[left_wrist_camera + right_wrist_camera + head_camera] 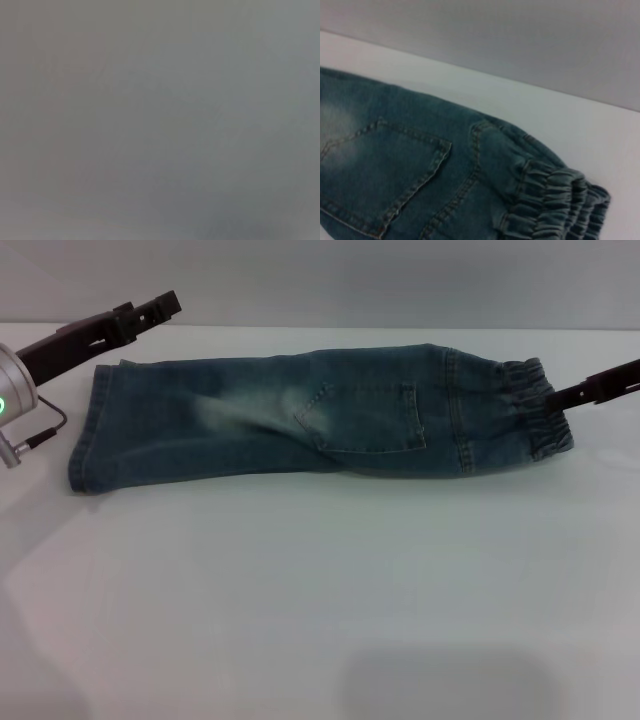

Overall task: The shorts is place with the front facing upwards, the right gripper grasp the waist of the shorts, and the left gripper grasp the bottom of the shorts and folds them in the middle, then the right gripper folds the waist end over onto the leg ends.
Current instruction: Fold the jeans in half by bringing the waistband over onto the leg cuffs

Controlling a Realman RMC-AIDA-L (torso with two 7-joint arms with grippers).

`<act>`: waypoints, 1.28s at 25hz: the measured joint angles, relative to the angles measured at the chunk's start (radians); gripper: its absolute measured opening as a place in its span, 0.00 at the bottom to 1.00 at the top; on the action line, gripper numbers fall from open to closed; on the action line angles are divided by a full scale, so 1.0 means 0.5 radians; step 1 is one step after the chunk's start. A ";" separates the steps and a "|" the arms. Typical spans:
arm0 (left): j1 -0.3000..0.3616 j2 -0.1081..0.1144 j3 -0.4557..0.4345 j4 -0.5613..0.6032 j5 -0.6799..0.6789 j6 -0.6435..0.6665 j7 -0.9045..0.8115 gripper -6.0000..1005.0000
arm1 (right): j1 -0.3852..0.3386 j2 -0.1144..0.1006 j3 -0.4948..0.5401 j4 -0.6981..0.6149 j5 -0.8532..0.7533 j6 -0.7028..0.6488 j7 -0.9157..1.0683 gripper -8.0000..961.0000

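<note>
Head view: folded shorts [300,420] on table [320,590].

The head camera looks forward and down over the white table [320,590] from the near side. The right wrist camera sits close to the shorts' waist [560,200], a part the head view shares. The left wrist camera faces blank grey.

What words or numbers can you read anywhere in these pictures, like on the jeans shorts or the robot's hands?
None can be read.
Blue denim shorts: only stitching and a pocket, no label or writing.
Black left hand: no readable text.
Black right hand: no readable text.
Green light on the silver arm: a glow, not a sign.
Left wrist view: plain grey, nothing written.
</note>
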 joint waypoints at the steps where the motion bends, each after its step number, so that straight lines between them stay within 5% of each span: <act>1: 0.005 0.000 0.000 -0.006 -0.003 0.001 0.001 0.81 | 0.005 0.014 -0.018 0.001 -0.013 0.021 0.000 0.60; 10: 0.043 0.000 0.000 -0.042 -0.059 0.031 0.007 0.81 | 0.005 0.108 -0.112 0.017 -0.039 0.121 0.004 0.59; 26: 0.077 0.000 0.003 -0.072 -0.076 0.084 0.017 0.81 | -0.007 0.210 -0.305 0.026 -0.056 0.344 -0.008 0.56; 32: 0.085 -0.002 0.003 -0.112 -0.077 0.088 0.076 0.81 | -0.009 0.215 -0.338 0.029 -0.057 0.346 -0.008 0.30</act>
